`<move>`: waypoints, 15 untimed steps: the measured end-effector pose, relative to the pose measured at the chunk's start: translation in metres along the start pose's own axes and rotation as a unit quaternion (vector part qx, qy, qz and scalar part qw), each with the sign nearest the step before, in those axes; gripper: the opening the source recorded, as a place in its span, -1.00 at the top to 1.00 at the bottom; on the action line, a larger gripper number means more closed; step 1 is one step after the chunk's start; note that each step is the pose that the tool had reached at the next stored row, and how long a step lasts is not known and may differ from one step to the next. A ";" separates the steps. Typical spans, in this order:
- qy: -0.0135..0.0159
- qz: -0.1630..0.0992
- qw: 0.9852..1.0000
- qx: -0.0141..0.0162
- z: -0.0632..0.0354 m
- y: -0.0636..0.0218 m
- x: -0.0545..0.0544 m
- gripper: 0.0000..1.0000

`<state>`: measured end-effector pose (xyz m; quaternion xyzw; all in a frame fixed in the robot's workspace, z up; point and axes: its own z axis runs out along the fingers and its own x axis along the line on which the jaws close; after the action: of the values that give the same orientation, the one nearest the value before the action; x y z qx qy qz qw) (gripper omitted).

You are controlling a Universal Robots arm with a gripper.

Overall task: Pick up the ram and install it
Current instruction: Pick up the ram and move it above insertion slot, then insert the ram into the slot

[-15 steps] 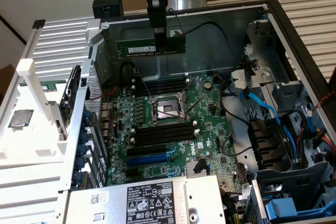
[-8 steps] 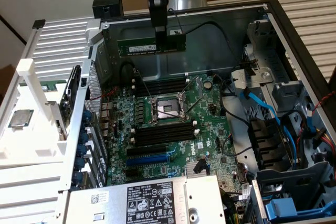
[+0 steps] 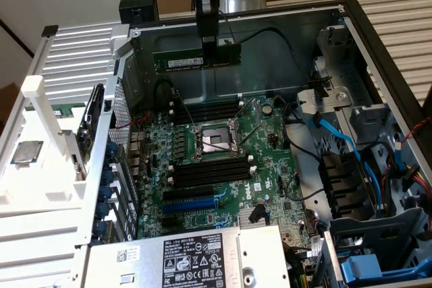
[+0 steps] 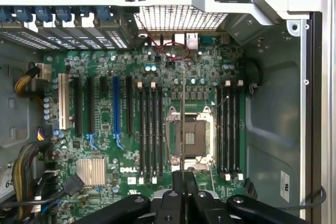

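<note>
Ram [image 3: 196, 59] sits clamped in your tool [image 3: 214, 45] above the motherboard [image 3: 270, 141], long axis running 9 to 3 o'clock, parallel to the black memory slots [image 3: 206, 109] at its 6 o'clock.

Green motherboard [image 3: 270, 163] with open processor socket [image 3: 214, 142], blue cables [image 3: 341, 141], labelled power supply [image 3: 192, 260]

Even bright light, soft shadows, washed-out whites

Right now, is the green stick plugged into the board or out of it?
Out. The gripper holds the ram level in the air, above the motherboard and clear of its black slots.
</note>
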<state>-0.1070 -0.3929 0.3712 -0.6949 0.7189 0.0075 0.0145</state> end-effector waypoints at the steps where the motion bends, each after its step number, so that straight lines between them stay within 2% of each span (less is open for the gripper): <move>1: 0.000 0.000 1.000 0.000 0.0003 -0.0001 0.002 0.76; 10: 0.000 0.000 1.000 0.000 0.0121 -0.0016 0.004 0.76; 15: 0.000 0.000 1.000 0.000 0.0129 -0.0022 0.004 0.76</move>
<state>-0.1048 -0.3964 0.3582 -0.6949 0.7189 0.0075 0.0145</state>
